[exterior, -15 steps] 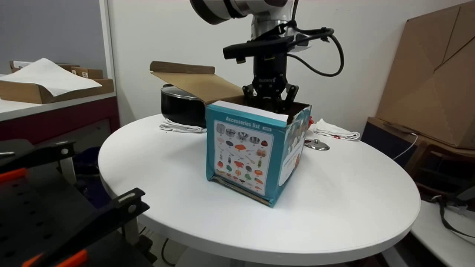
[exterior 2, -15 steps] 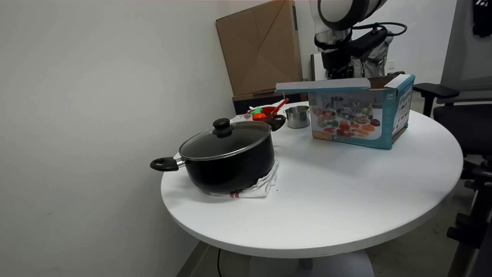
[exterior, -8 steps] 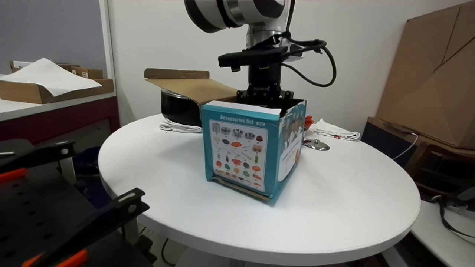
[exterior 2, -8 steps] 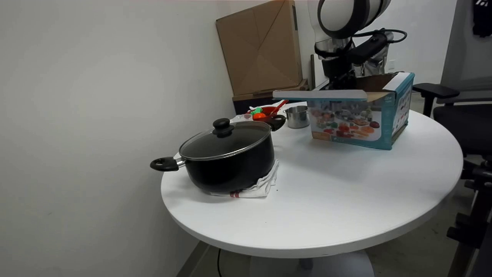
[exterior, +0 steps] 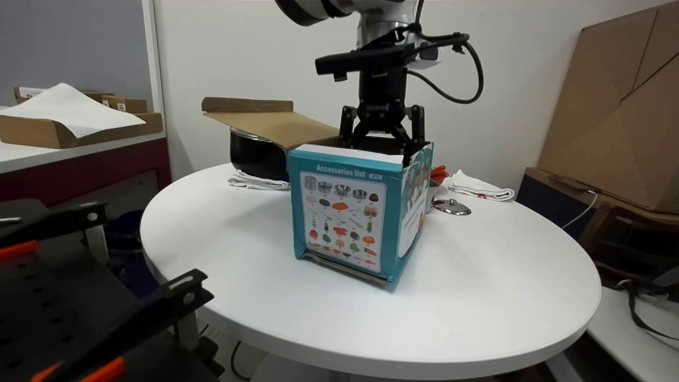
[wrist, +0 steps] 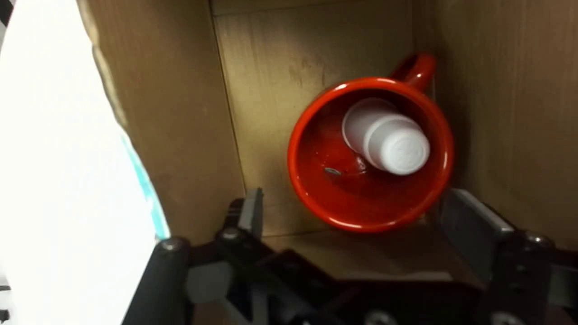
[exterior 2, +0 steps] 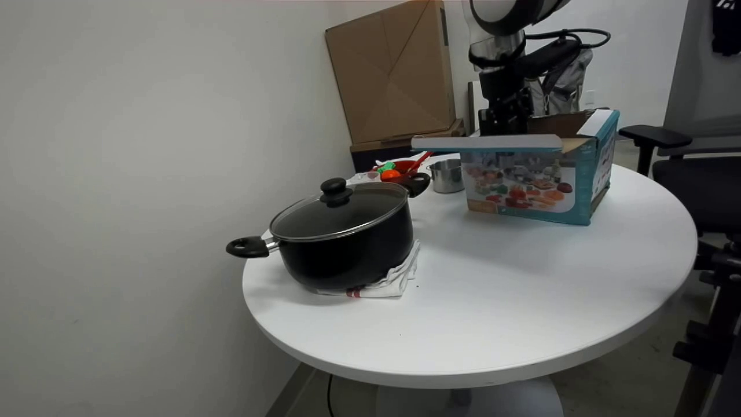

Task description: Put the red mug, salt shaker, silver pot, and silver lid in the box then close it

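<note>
We judge the first two items loaded: the red mug (wrist: 327,144) stands inside the open box (exterior: 345,223), with the likely salt shaker (wrist: 390,140) leaning within it. The claw (wrist: 354,196) is spread wide near the mug and holds nothing. Next, we should raise it clear of the box, then align it over the silver pot (exterior 2: 446,176), which rests on the table (exterior: 477,276), as does the silver lid (exterior: 452,207).

Box (exterior 2: 532,182) open — silver pot (exterior 2: 446,176) outside.
</note>
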{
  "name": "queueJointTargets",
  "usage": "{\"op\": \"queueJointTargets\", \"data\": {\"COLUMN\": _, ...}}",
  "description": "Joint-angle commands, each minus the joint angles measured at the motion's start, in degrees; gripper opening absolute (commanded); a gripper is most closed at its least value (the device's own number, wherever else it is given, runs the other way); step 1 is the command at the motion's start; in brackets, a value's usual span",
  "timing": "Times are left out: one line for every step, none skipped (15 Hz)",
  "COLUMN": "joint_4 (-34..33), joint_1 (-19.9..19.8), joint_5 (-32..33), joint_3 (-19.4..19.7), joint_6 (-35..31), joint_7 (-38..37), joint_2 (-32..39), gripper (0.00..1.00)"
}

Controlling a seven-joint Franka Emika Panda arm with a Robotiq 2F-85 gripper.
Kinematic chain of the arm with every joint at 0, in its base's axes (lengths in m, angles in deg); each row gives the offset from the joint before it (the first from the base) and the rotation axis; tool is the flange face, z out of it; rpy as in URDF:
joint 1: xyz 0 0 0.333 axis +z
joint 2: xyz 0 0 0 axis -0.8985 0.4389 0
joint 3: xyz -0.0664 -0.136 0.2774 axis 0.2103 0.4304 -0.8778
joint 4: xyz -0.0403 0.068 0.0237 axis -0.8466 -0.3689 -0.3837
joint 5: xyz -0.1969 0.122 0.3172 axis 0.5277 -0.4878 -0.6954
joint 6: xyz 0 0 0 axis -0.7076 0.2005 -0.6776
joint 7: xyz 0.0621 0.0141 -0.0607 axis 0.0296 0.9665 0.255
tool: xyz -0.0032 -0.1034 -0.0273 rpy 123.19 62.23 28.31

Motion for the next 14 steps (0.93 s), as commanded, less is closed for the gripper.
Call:
{"op": "queueJointTargets", "data": {"joint_4": -0.8, "joint_1": -1.4, "joint_5": -4.1, "joint_3": -1.5, "joint_6": 6.9, "joint_7": 2.4, "joint_2": -5.2, "gripper": 1.0}}
{"op": "queueJointTargets", "data": {"joint_4": -1.3, "joint_1": -1.5, "joint_5": -5.0, "joint_3": -1.7, "joint_6": 8.4, "joint_7": 2.8, "joint_2": -6.2, "gripper": 1.0}}
{"op": "queueJointTargets", "data": {"joint_4": -2.0, "joint_1": -1.6, "joint_5": -5.8, "joint_3": -1.8, "joint_6": 10.0, "joint_7": 3.0, "joint_2": -7.1, "gripper": 1.0}}
{"op": "queueJointTargets", "data": {"joint_4": -2.7, "joint_1": -1.6, "joint_5": -6.4, "joint_3": -1.8, "joint_6": 11.2, "joint_7": 2.9, "joint_2": -7.8, "gripper": 1.0}}
{"op": "queueJointTargets", "data": {"joint_4": -3.8, "joint_1": -1.7, "joint_5": -7.0, "joint_3": -1.8, "joint_6": 12.2, "joint_7": 2.8, "joint_2": -8.2, "gripper": 1.0}}
{"op": "queueJointTargets", "data": {"joint_4": -5.2, "joint_1": -1.8, "joint_5": -7.5, "joint_3": -1.7, "joint_6": 12.7, "joint_7": 2.5, "joint_2": -8.1, "gripper": 1.0}}
{"op": "queueJointTargets", "data": {"joint_4": -6.9, "joint_1": -1.8, "joint_5": -7.9, "joint_3": -1.6, "joint_6": 13.0, "joint_7": 1.8, "joint_2": -7.8, "gripper": 1.0}}
{"op": "queueJointTargets", "data": {"joint_4": -8.9, "joint_1": -1.8, "joint_5": -8.4, "joint_3": -1.4, "joint_6": 12.9, "joint_7": 1.0, "joint_2": -7.0, "gripper": 1.0}}
{"op": "queueJointTargets", "data": {"joint_4": -11.4, "joint_1": -1.9, "joint_5": -8.6, "joint_3": -1.2, "joint_6": 12.8, "joint_7": 0.1, "joint_2": -5.8, "gripper": 1.0}}
{"op": "queueJointTargets", "data": {"joint_4": -13.5, "joint_1": -1.9, "joint_5": -8.5, "joint_3": -1.0, "joint_6": 12.5, "joint_7": -0.9, "joint_2": -4.7, "gripper": 1.0}}
{"op": "queueJointTargets", "data": {"joint_4": -16.2, "joint_1": -2.0, "joint_5": -8.5, "joint_3": -0.9, "joint_6": 12.6, "joint_7": -1.9, "joint_2": -3.2, "gripper": 1.0}}
{"op": "queueJointTargets", "data": {"joint_4": -18.6, "joint_1": -2.1, "joint_5": -8.4, "joint_3": -0.7, "joint_6": 13.0, "joint_7": -2.9, "joint_2": -1.9, "gripper": 1.0}}
{"op": "queueJointTargets", "data": {"joint_4": -21.3, "joint_1": -2.2, "joint_5": -8.4, "joint_3": -0.5, "joint_6": 13.3, "joint_7": -3.9, "joint_2": -0.3, "gripper": 1.0}}
{"op": "queueJointTargets", "data": {"joint_4": -23.9, "joint_1": -2.3, "joint_5": -8.5, "joint_3": -0.4, "joint_6": 13.5, "joint_7": -4.8, "joint_2": 1.5, "gripper": 1.0}}
